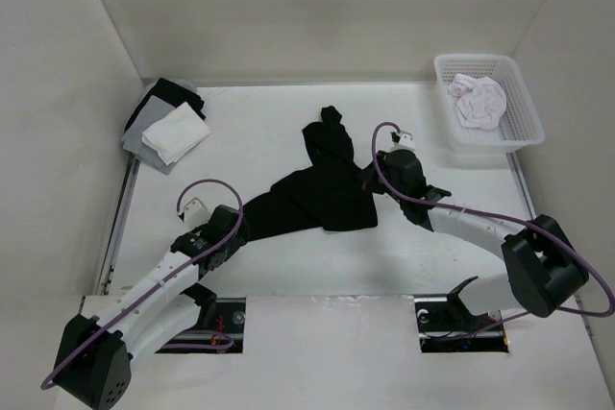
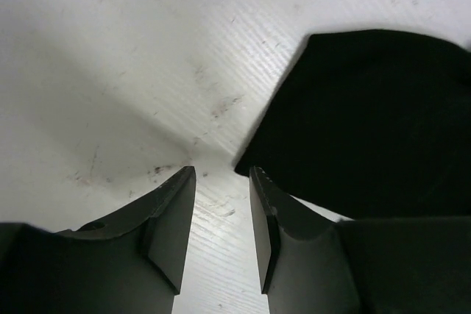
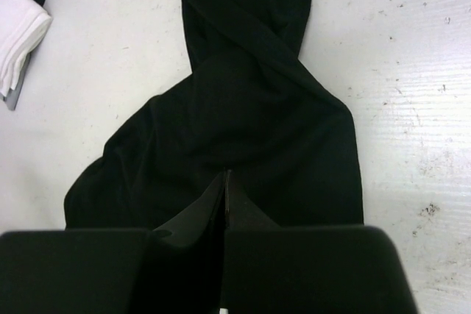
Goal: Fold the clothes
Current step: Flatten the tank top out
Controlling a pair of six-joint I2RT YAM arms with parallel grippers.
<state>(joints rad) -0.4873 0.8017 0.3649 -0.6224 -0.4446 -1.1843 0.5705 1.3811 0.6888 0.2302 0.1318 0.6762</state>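
Nearest, my left gripper (image 2: 222,174) gapes empty beside the black shirt (image 2: 368,123); my right gripper (image 3: 225,176) is shut and empty above it. Shirt crumpled, folded clothes stacked at the back left.

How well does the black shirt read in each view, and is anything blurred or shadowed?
Top external: even light, but the shirt is flat black with hardly any fold detail. Left wrist: a broad shadow dims the table beside the left jaws. Right wrist: faint folds show, yet the right jaws merge into the dark cloth.
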